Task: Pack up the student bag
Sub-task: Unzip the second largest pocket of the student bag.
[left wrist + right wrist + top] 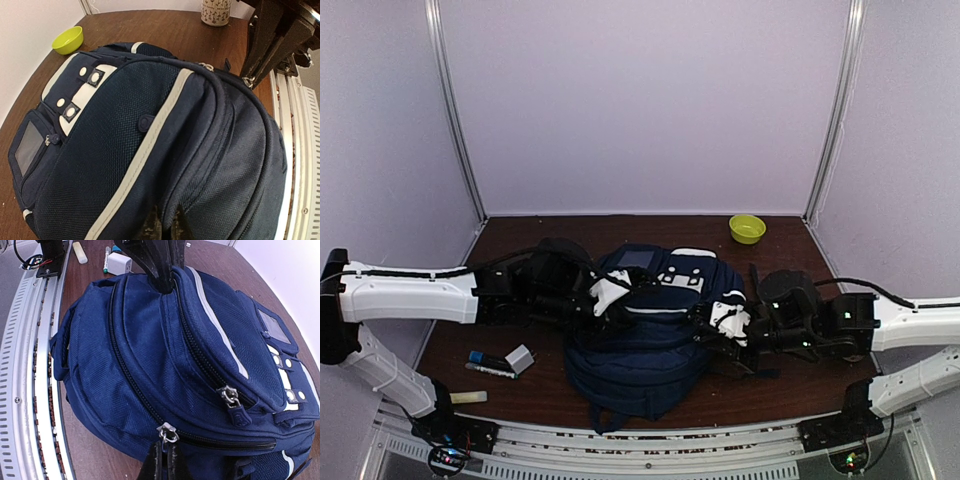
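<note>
The student bag (640, 335), navy with white stripe trim, lies in the middle of the table. It fills the left wrist view (150, 140) and the right wrist view (165, 350). My left gripper (610, 296) (167, 210) is shut on a fold of the bag's fabric beside the main zipper. My right gripper (722, 325) (165, 445) is shut on the pull of the silver zipper slider (168, 432) at the bag's right side. From the left wrist view that slider (248, 80) shows under the right gripper's dark fingers (265, 45). A second zipper pull (234, 402) hangs free.
A marker (490, 366), a small white box (520, 358) and a glue stick (468, 397) lie left of the bag. A green bowl (747, 228) sits at the back right. A patterned cup (216, 11) stands past the bag. Metal rails (30, 390) run along the near edge.
</note>
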Robot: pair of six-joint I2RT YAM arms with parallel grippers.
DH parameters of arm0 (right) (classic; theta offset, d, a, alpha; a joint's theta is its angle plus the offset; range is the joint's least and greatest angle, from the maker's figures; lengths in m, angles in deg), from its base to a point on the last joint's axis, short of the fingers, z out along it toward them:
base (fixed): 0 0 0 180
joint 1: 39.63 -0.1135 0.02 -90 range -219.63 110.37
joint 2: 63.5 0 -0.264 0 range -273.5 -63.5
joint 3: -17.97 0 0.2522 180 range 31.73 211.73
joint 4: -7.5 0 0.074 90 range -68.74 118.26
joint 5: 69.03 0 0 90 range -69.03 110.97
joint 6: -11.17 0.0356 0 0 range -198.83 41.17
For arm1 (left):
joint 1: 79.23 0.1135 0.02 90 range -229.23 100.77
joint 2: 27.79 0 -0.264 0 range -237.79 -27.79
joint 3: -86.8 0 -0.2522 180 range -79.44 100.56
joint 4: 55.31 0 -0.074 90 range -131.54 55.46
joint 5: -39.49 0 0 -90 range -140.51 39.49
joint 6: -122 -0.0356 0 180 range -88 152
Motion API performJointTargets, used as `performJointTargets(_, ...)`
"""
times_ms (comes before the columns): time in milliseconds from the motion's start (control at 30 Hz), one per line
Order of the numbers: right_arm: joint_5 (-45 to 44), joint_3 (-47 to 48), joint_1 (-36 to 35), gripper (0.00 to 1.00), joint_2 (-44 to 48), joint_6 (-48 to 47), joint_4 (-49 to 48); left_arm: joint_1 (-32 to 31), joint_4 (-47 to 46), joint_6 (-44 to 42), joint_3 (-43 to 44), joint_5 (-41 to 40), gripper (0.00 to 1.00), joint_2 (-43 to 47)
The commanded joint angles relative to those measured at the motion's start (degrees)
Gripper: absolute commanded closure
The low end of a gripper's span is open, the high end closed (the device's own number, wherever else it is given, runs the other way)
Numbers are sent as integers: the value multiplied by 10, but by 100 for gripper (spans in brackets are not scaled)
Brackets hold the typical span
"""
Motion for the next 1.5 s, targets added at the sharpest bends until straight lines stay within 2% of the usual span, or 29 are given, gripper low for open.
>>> performJointTargets(0, 20, 11, -27, 100, 21, 26, -12, 8, -60, 19, 26, -8, 100, 1)
performJointTargets(367, 7, 20, -54, 100, 13, 63, -34, 8, -57, 25, 29, -1, 100, 2)
performJointTargets(733, 33, 8, -82, 100, 0, 125, -89, -1, -52, 33, 38, 12, 100, -7)
performJointTargets(1067, 50, 20, -100, 100, -28, 188, -160, -3, -61, 39, 50, 29, 100, -19)
performJointTargets(1467, 29, 47, -106, 100, -94, 249, -182, -10, -53, 38, 58, 27, 100, -31)
